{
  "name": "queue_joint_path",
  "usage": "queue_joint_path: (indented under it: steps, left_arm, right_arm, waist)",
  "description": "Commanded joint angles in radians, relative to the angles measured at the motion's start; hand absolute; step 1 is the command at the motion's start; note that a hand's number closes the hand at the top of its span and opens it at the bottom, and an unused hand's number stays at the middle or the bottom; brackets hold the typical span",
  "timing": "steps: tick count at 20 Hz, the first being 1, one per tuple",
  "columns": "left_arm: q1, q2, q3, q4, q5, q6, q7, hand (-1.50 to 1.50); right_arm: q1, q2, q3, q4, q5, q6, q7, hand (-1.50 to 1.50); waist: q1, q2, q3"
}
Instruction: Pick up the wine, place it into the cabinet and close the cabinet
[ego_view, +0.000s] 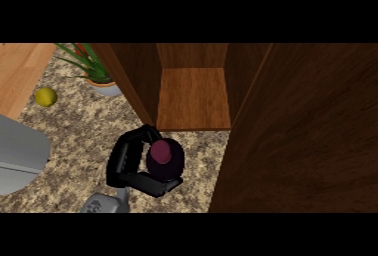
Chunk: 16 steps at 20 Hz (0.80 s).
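The wine bottle, seen from above as a dark purple top, stands on the speckled counter just in front of the open cabinet. My left hand is shut on it: the fingers curl round its left and far side and the thumb wraps the near side. The bottle's lower body is hidden by the hand. The cabinet's wooden shelf is bare. Its dark wooden door stands open at the right. My right hand does not show.
A potted plant stands left of the cabinet, with a yellow lemon further left. A large light grey object fills the left edge. A wooden surface lies at the top left.
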Motion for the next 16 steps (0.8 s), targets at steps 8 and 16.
queue_joint_path:
  steps: [8, 16]
  left_arm:
    - [-0.194, -0.001, 0.02, 0.173, -0.035, 0.105, 0.013, 1.5]
    - [-0.424, -0.001, 0.082, 0.402, 0.001, 0.081, 0.04, 1.5]
  right_arm:
    - [0.115, -0.053, 0.071, -0.224, 0.066, -0.004, 0.005, -1.5]
    - [0.112, -0.07, -0.001, -0.203, -0.016, 0.015, -0.024, -1.5]
  waist:
    - [-0.006, 0.001, -0.001]
    - [-0.011, 0.006, 0.0]
